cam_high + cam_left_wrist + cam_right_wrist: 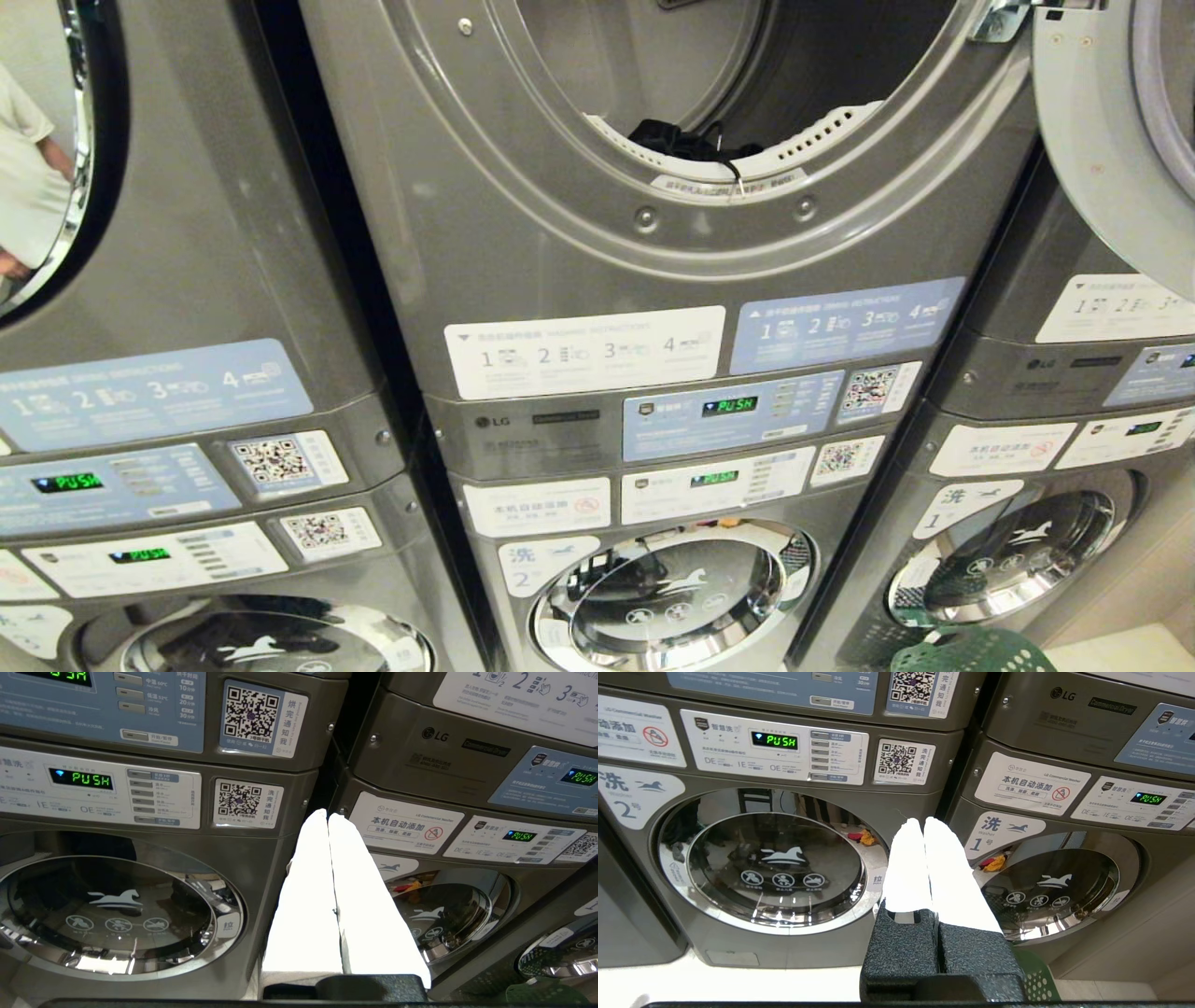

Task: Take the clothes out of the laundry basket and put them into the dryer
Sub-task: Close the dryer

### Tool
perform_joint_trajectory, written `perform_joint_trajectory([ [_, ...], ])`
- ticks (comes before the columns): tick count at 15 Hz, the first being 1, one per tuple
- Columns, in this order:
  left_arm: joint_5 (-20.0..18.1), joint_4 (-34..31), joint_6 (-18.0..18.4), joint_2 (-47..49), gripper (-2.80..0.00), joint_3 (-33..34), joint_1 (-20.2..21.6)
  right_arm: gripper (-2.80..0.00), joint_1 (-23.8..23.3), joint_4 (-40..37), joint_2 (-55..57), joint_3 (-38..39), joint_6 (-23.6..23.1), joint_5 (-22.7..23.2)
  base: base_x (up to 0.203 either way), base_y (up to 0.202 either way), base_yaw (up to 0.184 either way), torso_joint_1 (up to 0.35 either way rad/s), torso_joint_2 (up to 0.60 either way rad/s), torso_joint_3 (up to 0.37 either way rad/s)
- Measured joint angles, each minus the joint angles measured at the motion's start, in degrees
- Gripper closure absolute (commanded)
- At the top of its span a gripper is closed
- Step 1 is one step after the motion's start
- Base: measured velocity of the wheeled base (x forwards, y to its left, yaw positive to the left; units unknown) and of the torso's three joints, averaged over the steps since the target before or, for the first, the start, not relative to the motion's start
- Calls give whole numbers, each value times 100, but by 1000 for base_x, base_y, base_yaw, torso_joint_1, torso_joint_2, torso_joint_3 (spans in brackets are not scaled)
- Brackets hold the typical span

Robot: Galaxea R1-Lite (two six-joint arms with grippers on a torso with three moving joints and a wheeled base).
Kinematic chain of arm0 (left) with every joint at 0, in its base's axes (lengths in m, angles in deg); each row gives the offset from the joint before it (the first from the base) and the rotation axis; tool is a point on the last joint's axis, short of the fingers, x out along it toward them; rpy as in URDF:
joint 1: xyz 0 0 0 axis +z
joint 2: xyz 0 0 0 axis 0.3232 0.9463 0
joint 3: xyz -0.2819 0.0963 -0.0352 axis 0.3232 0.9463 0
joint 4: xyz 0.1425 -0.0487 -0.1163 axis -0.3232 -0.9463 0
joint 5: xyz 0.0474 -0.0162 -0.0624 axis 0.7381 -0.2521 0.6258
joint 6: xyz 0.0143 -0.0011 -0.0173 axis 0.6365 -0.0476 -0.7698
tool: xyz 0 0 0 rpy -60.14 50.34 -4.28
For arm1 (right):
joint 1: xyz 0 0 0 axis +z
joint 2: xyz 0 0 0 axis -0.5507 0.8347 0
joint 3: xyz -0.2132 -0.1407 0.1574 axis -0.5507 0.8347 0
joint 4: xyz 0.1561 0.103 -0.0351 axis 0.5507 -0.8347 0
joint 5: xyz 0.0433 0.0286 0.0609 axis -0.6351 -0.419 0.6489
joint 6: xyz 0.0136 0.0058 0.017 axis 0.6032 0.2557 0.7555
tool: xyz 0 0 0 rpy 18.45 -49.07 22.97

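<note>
In the head view the dryer (709, 112) gapes open at top centre with dark clothes (686, 142) on its lower rim, the green basket (971, 651) sits at bottom right, and the left tool (328, 817) and right tool (923, 823) both point at the washers, fingers pressed together, empty.

- The pale floor (738, 982) ran along the bottom of the right wrist view and showed at the lower right corner of the head view.
- The grey stacked machines (784, 858) stood directly on it, side by side.
- A green perforated laundry basket (971, 651) sat at the head view's lower right, before the right-hand machine.
</note>
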Motion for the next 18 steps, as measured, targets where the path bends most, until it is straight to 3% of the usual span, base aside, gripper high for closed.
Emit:
perform_joint_trajectory([
  [18, 10, 7, -11, 0, 0, 0, 7, 0, -2, 2, 0, 0, 12, -9, 0, -189, 2, 1, 3, 2],
])
